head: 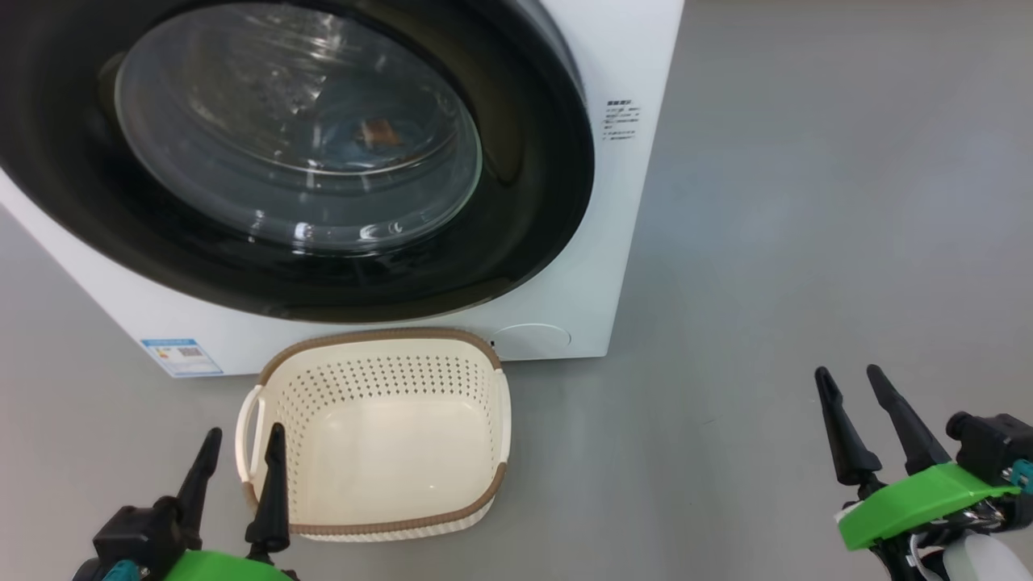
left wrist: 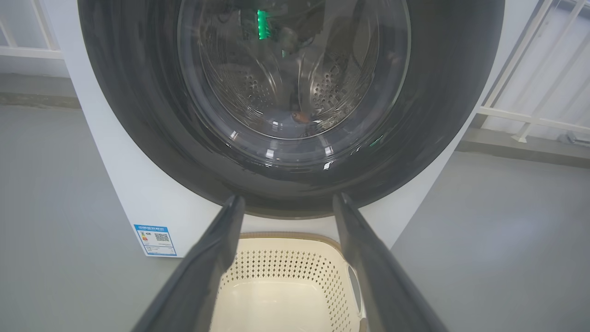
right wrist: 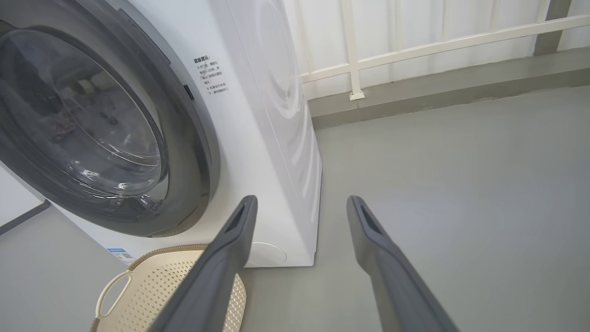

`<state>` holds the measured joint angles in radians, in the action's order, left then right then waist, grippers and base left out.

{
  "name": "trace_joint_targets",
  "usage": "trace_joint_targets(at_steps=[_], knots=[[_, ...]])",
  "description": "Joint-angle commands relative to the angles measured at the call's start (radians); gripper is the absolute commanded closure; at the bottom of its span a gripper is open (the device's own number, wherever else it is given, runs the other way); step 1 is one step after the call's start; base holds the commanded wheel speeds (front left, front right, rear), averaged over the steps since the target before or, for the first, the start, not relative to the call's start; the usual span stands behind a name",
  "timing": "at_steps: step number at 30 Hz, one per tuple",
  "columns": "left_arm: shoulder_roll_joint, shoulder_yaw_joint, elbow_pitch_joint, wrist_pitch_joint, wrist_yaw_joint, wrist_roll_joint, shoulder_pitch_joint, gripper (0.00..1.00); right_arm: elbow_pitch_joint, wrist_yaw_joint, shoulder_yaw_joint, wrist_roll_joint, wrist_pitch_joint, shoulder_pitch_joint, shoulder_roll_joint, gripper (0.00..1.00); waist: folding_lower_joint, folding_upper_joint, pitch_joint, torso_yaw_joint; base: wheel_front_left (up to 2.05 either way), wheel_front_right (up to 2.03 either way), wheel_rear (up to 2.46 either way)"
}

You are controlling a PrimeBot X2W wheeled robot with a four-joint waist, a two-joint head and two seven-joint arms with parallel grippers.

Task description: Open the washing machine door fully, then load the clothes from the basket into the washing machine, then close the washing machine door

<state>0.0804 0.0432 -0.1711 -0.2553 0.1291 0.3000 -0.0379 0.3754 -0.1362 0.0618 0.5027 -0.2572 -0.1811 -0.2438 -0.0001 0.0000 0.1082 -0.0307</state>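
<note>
Left gripper point(head: 246, 429) near basket point(head: 379, 332), clothes point(head: 378, 133) inside washing machine point(head: 637, 202)

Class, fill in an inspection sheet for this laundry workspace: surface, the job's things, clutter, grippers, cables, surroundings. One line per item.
Surface: grey floor, smooth.
Washing machine: white, standing on the floor, with a blue sticker at its lower front.
Door: shut; black rim, glass centre.
Basket: on the floor in front of the machine, empty.
Clothes: orange-brown scrap behind the door glass, too small to identify.
Clutter: nothing seen.
Left gripper: open, empty, beside the basket's handle.
Right gripper: open, empty, over the floor.
Cables: nothing seen.
Surroundings: white railing beyond the machine.
</note>
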Motion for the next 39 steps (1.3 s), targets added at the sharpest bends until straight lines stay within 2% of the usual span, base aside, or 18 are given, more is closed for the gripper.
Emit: trace_joint_targets(at_steps=[1, 11, 26, 27, 35, 39], knots=[[0.021, -0.040, 0.015, -0.006, 0.002, -0.017, -0.002, 0.00, -0.028, 0.006, 0.010, -0.009, -0.005, 0.015, -0.017, 0.00, 0.0001, 0.0000, -0.010, -0.012, 0.00, 0.00, 0.00], [0.020, -0.068, 0.019, -0.006, 0.002, -0.015, 0.023, 0.00, -0.043, 0.006, -0.027, -0.015, -0.005, 0.072, -0.019, 0.00, 0.0001, 0.0000, -0.028, -0.036, 0.00, 0.00, 0.00], [0.013, -0.085, 0.033, -0.006, 0.002, -0.013, 0.032, 0.00, -0.048, 0.006, -0.030, -0.019, -0.005, 0.083, -0.010, 0.00, 0.0001, 0.0000, -0.033, -0.043, 0.00, 0.00, 0.00], [-0.001, -0.050, 0.005, 0.000, 0.000, -0.006, 0.039, 1.00, -0.022, 0.000, -0.046, -0.009, 0.000, 0.080, 0.002, 1.00, 0.0001, 0.0000, -0.033, -0.043, 0.00, 0.00, 0.00], [-0.029, -0.045, -0.055, 0.007, 0.000, 0.019, 0.055, 1.00, 0.037, 0.000, -0.040, 0.012, 0.008, 0.097, 0.048, 1.00, 0.0002, 0.0000, -0.033, -0.043, 0.00, 0.00, 0.00], [-0.028, -0.047, -0.054, 0.019, 0.000, 0.061, 0.053, 1.00, 0.030, 0.000, -0.045, 0.048, 0.019, 0.097, 0.052, 1.00, 0.0023, 0.0000, -0.038, -0.040, 0.00, 0.00, 0.00]])
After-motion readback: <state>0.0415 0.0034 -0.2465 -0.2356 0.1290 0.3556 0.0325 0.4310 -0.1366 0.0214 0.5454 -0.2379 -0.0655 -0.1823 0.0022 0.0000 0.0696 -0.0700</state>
